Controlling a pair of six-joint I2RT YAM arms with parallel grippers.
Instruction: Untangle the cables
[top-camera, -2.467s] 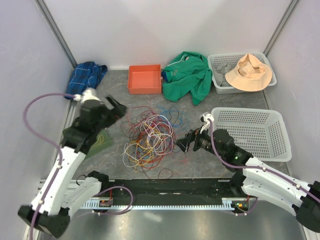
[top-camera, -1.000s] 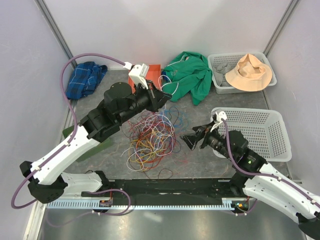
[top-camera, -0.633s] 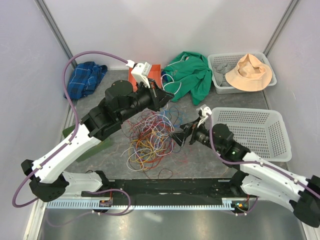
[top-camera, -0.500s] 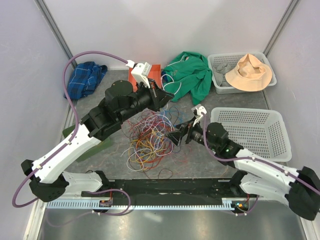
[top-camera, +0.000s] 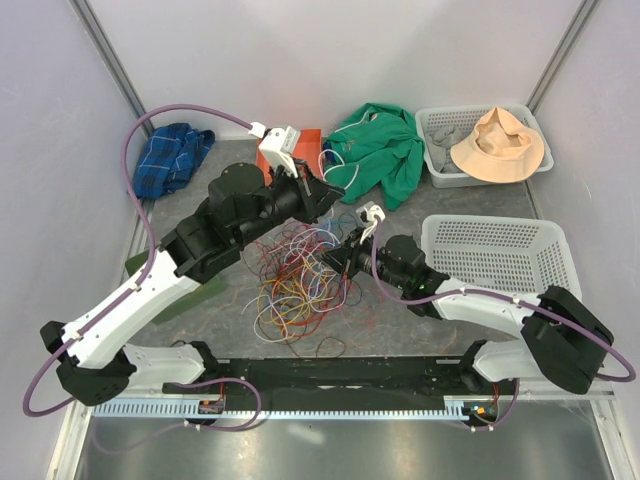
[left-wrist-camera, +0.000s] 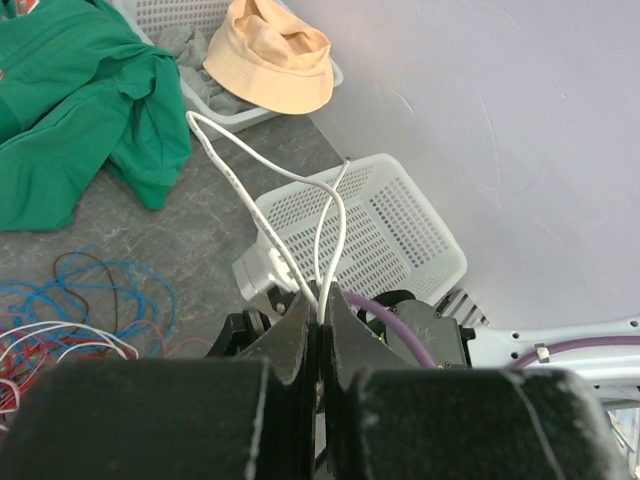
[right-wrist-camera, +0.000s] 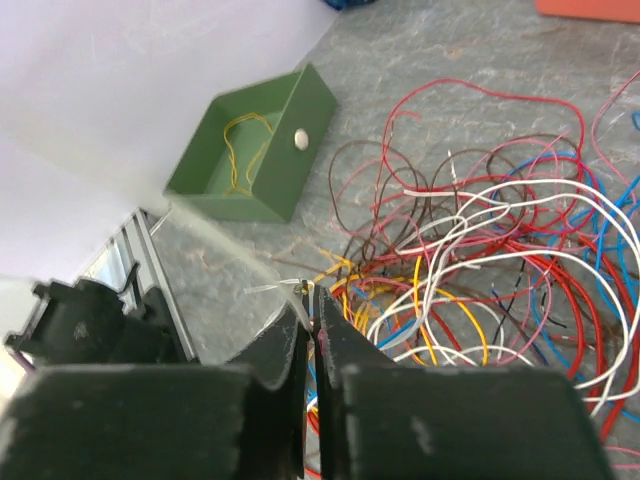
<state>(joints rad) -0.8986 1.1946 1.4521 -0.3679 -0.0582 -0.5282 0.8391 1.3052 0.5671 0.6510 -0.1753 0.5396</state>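
A peach bucket hat (top-camera: 497, 143) is resting in a small white perforated basket (top-camera: 432, 118), next to a crumpled green garment (top-camera: 380, 150) and an orange plastic tray (top-camera: 311, 136). A larger white perforated basket (top-camera: 490, 222), blue checked cloth (top-camera: 170, 155) and dark green box (right-wrist-camera: 298, 155) are being kept well apart.

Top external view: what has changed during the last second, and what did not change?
The right gripper moved left from beside the white basket into the cables and closed its jaws on a thin strand there. The left gripper stayed shut on the white cable, held up near the orange tray. The hat and the green cloth did not move.
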